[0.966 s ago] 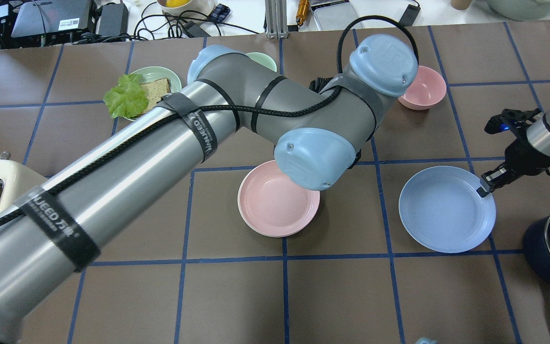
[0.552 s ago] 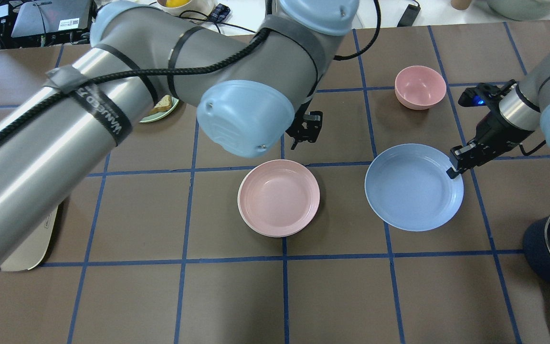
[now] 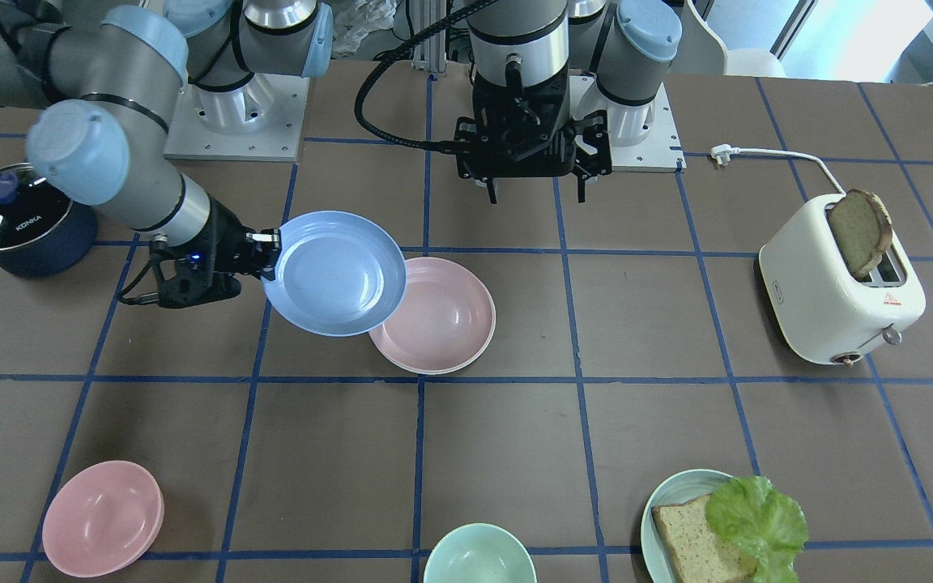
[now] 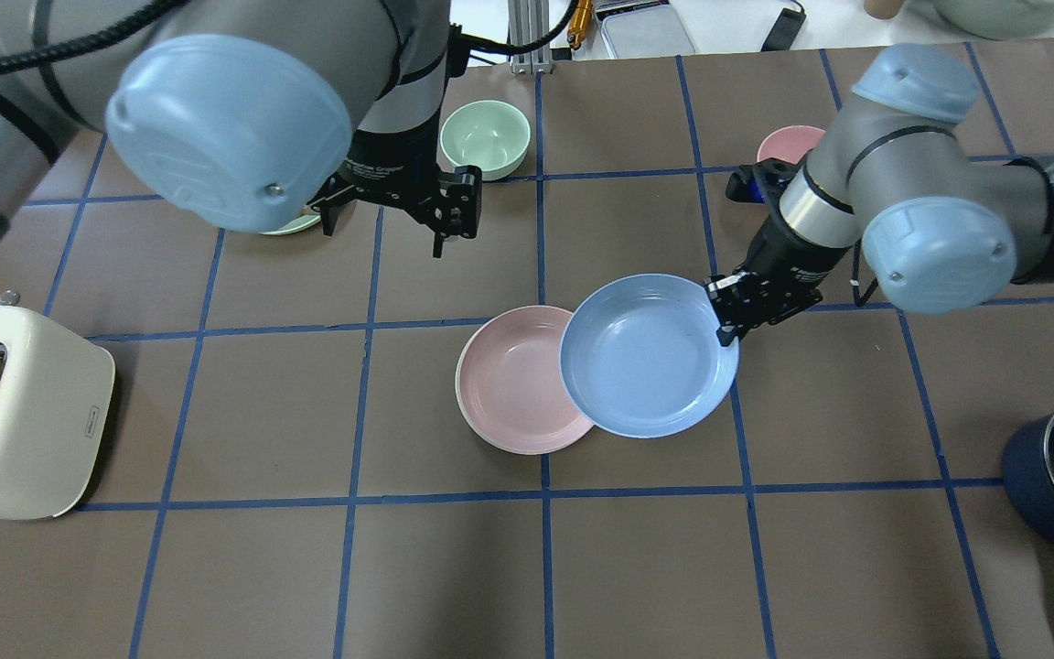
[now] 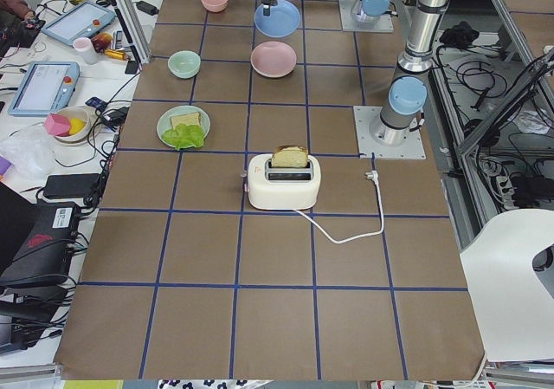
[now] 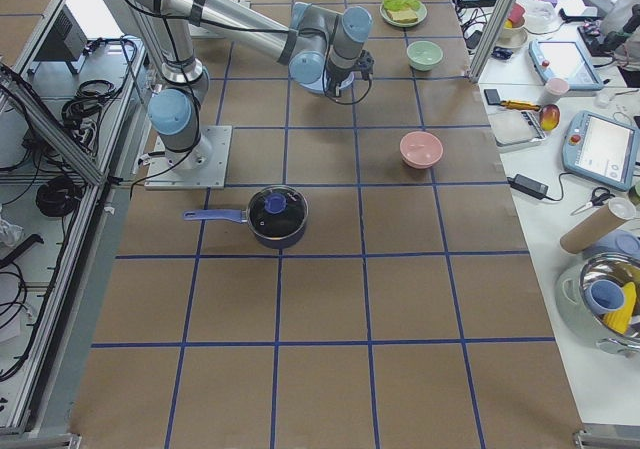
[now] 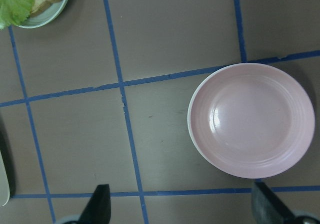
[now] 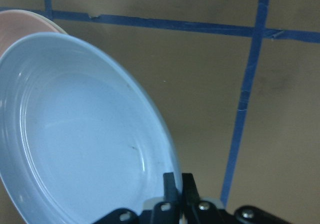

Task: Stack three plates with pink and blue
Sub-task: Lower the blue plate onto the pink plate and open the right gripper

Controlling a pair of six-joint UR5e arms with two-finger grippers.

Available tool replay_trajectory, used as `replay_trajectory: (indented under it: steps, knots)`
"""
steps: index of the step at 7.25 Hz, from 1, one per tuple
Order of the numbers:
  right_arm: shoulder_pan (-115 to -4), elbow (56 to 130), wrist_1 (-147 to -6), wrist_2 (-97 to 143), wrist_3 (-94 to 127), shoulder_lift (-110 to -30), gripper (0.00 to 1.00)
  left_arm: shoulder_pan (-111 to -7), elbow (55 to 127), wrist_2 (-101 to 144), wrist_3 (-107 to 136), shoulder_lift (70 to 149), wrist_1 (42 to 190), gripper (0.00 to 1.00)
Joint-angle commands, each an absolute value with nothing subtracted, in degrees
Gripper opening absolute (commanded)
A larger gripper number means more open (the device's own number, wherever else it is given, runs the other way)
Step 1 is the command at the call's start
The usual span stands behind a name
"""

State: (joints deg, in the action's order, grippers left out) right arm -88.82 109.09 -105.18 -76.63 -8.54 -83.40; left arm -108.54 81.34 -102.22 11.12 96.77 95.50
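Right gripper [image 4: 728, 320] pinches the rim of the blue plate [image 4: 648, 355], which is held up and hides one edge of the pink plate [image 4: 509, 384] on the table [image 4: 216, 412] (only a sliver of the cream plate [image 7: 189, 126] shows beneath). Left gripper [image 3: 537, 193] hangs spread wide and empty, its fingertips showing at the bottom of the wrist view.

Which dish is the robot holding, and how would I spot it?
Find the dark blue saucepan and follow the arm beside it toward the middle. Its jaws pinch the rim of a light blue plate that partly overlaps a pink plate. No other dish is blue or held.
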Motion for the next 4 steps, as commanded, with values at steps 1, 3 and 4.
replay_trajectory:
  steps: [1, 3, 4]
  knots:
    - [-97.1, 109.5, -112.8, -75.8, 0.8, -80.6, 0.0, -103.8, 81.6, -99.1, 8.2, 94.1, 97.7, 1.0]
    - [-98.6, 109.6, -114.5, -75.5, 1.4, -78.5, 0.0, -101.1, 84.7, -98.8, 6.2, 91.9, 98.8, 1.0]
    - [-98.8, 110.0, -114.6, -75.6, 1.7, -78.1, 0.0, -100.2, 86.9, -98.8, 4.9, 90.1, 98.8, 1.0]
